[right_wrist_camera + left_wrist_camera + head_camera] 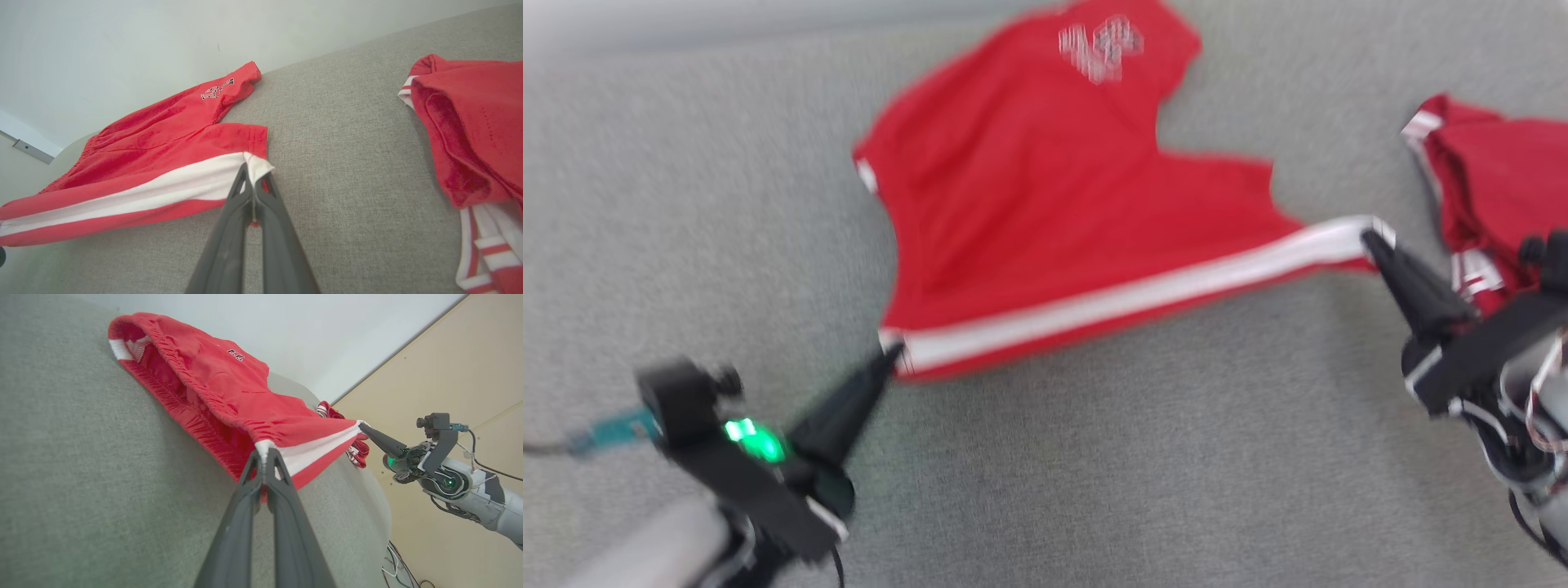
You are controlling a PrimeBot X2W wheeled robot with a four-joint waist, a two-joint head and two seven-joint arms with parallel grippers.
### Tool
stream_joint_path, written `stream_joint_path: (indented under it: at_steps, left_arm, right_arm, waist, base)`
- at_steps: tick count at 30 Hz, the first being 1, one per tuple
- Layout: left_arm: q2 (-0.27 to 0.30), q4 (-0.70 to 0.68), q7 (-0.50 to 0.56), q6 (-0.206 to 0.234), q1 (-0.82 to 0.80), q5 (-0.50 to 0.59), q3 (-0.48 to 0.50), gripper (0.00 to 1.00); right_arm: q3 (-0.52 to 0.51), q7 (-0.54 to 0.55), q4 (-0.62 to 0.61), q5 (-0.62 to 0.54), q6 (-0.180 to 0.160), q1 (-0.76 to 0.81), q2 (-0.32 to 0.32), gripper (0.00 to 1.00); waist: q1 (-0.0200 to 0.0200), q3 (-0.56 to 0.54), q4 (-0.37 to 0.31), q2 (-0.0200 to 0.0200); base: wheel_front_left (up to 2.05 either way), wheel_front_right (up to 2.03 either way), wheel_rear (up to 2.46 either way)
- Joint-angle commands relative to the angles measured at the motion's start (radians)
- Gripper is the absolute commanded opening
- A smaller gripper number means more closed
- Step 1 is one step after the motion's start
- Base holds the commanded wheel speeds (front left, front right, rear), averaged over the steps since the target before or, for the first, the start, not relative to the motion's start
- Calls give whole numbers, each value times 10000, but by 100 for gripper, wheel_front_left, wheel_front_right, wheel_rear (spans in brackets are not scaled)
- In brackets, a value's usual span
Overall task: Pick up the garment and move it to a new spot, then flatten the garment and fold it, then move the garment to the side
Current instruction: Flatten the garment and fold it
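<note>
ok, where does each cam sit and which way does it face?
Head view: on the head, facing down at red shorts on a grey surface; left pincer and right pincer each pinch an end of the white stripe.
Left wrist view: on the left wrist, along its own fingers to the waistband corner; right arm beyond.
Right wrist view: on the right wrist, along its fingers to the hem corner.
Shared: head and right wrist views show a second red garment.

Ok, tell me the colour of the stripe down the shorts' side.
White stripe, clearest in the right wrist view.
</note>
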Motion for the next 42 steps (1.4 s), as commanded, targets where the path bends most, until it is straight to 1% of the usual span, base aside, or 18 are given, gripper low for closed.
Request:
stream_joint_path:
  at_steps: [1, 5, 9, 12, 17, 19, 22, 24, 27, 29, 33, 36, 37, 42]
  left_arm:
    - [-40, 83, -47, 22, 480, 94, 65, 0]
    - [-244, -80, -49, 182, 1542, 231, 30, 0]
    - [-226, -535, -49, 424, 2392, 91, -179, 0]
    - [-192, -979, -5, 659, 2882, -137, -335, 0]
    - [-238, -1440, -9, 988, 3424, -766, -208, 0]
    - [-324, -1488, -7, 1059, 3498, -1044, -89, 0]
    - [-616, -1371, 28, 1079, 3465, -1624, 131, 0]
    - [-830, -1191, 149, 1038, 3201, -1869, 246, 0]
    - [-1255, -784, 387, 1000, 2799, -2226, 338, 0]
    - [-1544, -478, 473, 874, 2509, -2362, 437, 0]
    - [-2019, 124, 399, 693, 1933, -2516, 750, 0]
    - [-2282, 432, 304, 553, 1551, -2558, 1073, 0]
    - [-2282, 432, 304, 553, 1551, -2558, 1073, 0]
    - [-2611, 818, 140, 351, 1007, -2479, 1667, 0]
  right_arm:
    - [53, -67, -55, 99, -11, 300, -215, 0]
    - [186, -125, -283, 379, -11, 997, -581, 0]
    - [210, -229, -618, 611, -11, 1636, -980, 0]
    - [220, -176, -887, 785, -13, 2116, -1378, 0]
    - [237, 264, -1431, 1064, -13, 2664, -2036, 0]
    - [127, 380, -1442, 1102, -13, 2681, -2116, 0]
    - [-42, 623, -1135, 1168, -14, 2456, -1890, 0]
    - [-57, 997, -774, 989, -14, 2187, -1679, 0]
    - [-129, 1470, -156, 713, -14, 1559, -1075, 0]
    - [-150, 1755, 311, 413, -13, 1049, -638, 0]
    - [-152, 2159, 1366, -230, -13, -61, 182, 0]
    - [-126, 2260, 2018, -623, -11, -889, 714, 0]
    - [-126, 2260, 2018, -623, -11, -889, 714, 0]
    - [-46, 2210, 2858, -1065, -11, -2188, 1184, 0]
  waist:
    - [3, -1067, -54, 2]
    - [3, -1625, -90, 2]
    - [3, -2114, -98, 2]
    - [3, -2476, -78, 2]
    - [3, -2919, 18, 2]
    - [3, -2975, 68, 2]
    - [3, -2906, 177, 2]
    - [3, -2787, 281, 2]
    - [3, -2515, 430, 2]
    - [3, -2273, 529, 2]
    - [3, -1728, 731, 2]
    - [3, -1279, 906, 2]
    - [3, -1279, 906, 2]
    - [3, -557, 1248, 2]
  base:
    - [0, 0, 0]
    - [0, 0, 0]
    - [0, 0, 0]
    - [0, 0, 0]
    - [0, 0, 0]
    - [0, 0, 0]
    - [0, 0, 0]
    - [0, 0, 0]
    - [0, 0, 0]
    - [0, 0, 0]
    - [0, 0, 0]
    - [0, 0, 0]
    - [0, 0, 0]
    - [0, 0, 0]
